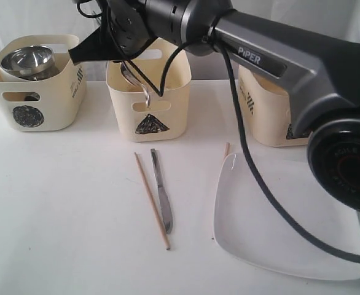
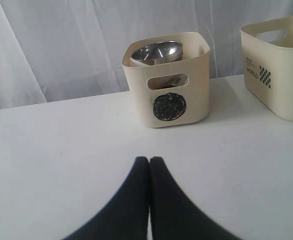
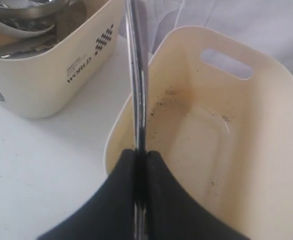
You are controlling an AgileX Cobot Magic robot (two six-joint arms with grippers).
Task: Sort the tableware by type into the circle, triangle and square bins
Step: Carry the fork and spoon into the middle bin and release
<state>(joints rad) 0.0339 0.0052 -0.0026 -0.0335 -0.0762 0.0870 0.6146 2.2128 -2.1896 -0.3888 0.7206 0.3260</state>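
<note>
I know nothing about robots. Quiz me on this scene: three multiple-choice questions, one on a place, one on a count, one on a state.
1. Where does the knife lie? A) in a bin B) on the table between a chopstick and the white plate C) on the plate
2. How many cream bins are there? A) two B) three C) five
3. The right gripper is: A) open B) shut on a chopstick C) shut on a steel utensil
Answers: 1B, it lies flat beside the chopstick; 2B, circle bin, triangle bin and a third bin behind the right arm; 3C, it clamps the utensil over the triangle bin.
</note>
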